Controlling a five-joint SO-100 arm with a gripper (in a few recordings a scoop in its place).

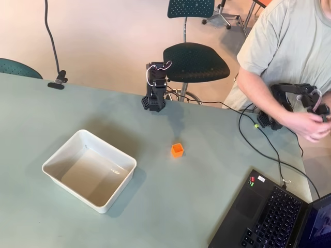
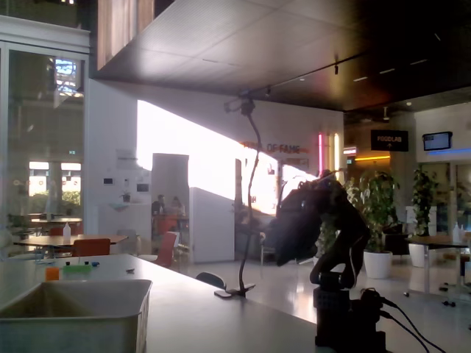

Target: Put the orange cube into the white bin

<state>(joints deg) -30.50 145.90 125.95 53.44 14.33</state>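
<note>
In the overhead view the orange cube (image 1: 177, 150) sits on the pale green table, its hollow face up, right of the white bin (image 1: 54, 160). The bin is empty and lies at an angle near the table's left front. My gripper (image 1: 153, 103) hangs folded at the table's far edge, well behind the cube and apart from it. Its jaws are too dark and small to read. In the fixed view the arm (image 2: 324, 243) is a dark silhouette at the right and the bin's (image 2: 73, 294) rim shows at the lower left.
A laptop (image 1: 274, 217) sits at the table's right front corner, with cables (image 1: 258, 144) trailing across the right side. A person sits at the right edge. A clamp (image 1: 58, 81) with a gooseneck grips the far left edge. Chairs stand behind the table.
</note>
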